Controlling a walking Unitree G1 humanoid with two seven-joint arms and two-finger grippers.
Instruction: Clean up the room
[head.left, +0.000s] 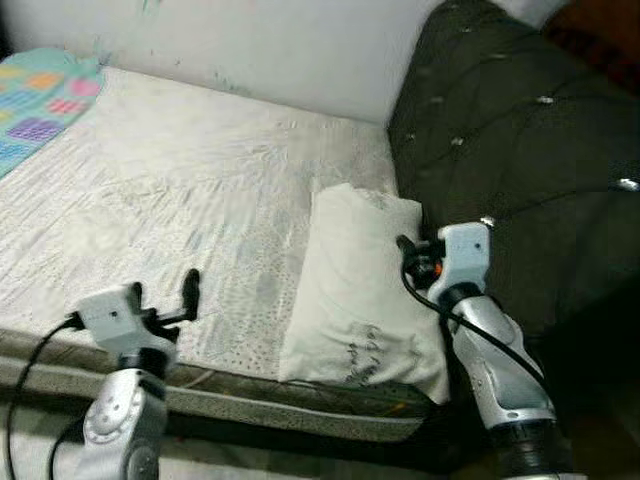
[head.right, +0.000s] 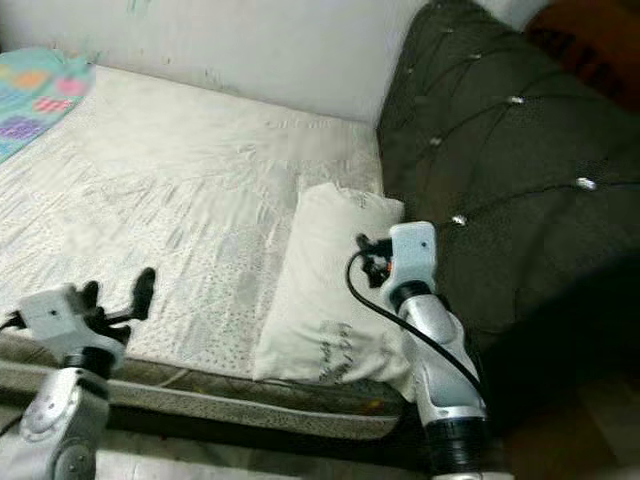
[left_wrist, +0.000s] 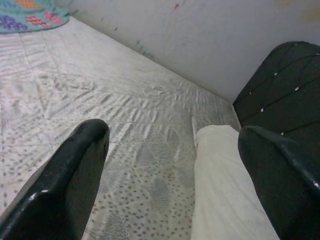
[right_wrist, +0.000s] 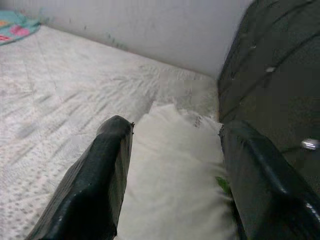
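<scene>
Just ahead of the right tool (right_wrist: 172, 180), fingers apart, lies a white pillow (head.left: 362, 295) on the bed (head.left: 180, 190), while the left tool (left_wrist: 175, 185) hovers beside it, fingers apart too.

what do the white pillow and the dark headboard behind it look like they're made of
Pillow: likely matte woven cotton; it sags and creases softly, with faint dark marks near its lower end. Headboard: padded dark upholstery, probably fabric or velvet, tufted in diamonds with shiny buttons.

Head stereo pair: high, facing forward and down over the bed (head.left: 180, 190). Wrist cameras: low and close, each looking along its own fingers. All four views share the pillow (head.left: 360, 290) and headboard (head.left: 520, 140).
</scene>
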